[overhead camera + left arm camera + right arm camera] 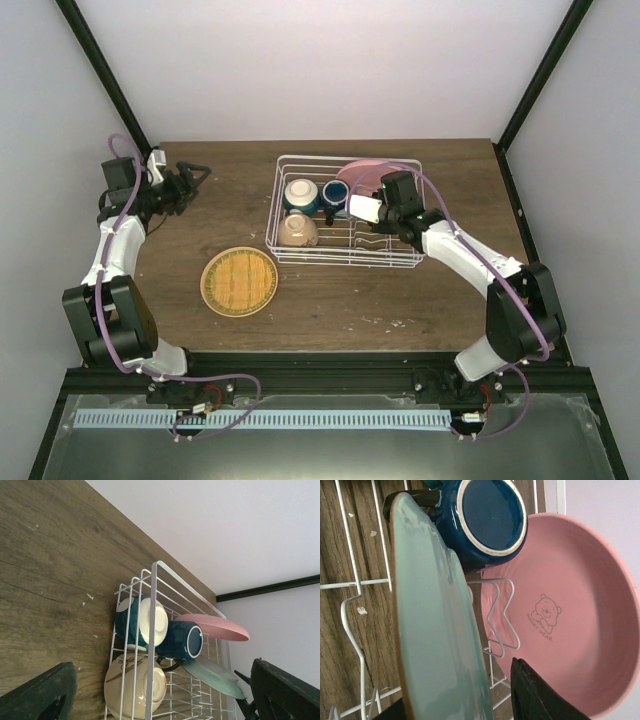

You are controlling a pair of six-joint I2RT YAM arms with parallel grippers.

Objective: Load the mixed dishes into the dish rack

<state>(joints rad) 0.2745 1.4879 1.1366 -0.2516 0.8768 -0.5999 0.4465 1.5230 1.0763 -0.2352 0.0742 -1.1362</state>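
Tan-yellow woven plate [240, 281] is lying on the table [400, 300] at eight o'clock from the white wire dish rack [345, 259], seemingly the last dish to load. The white-and-blue bowl [300, 193], dark blue mug [333, 197], cream bowl [298, 230] and pink plate [362, 175] are sitting inside. The right gripper [368, 208] is straddling a racked mint-green plate [435, 630], jaws slightly parted. The left gripper [200, 180] is hovering wide and empty at ten o'clock. Bare wood is surrounding the woven plate, with the table's near edge at six.

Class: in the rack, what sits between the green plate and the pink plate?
Upright white wire prongs, with the dark blue mug above them; the right wrist view shows this.
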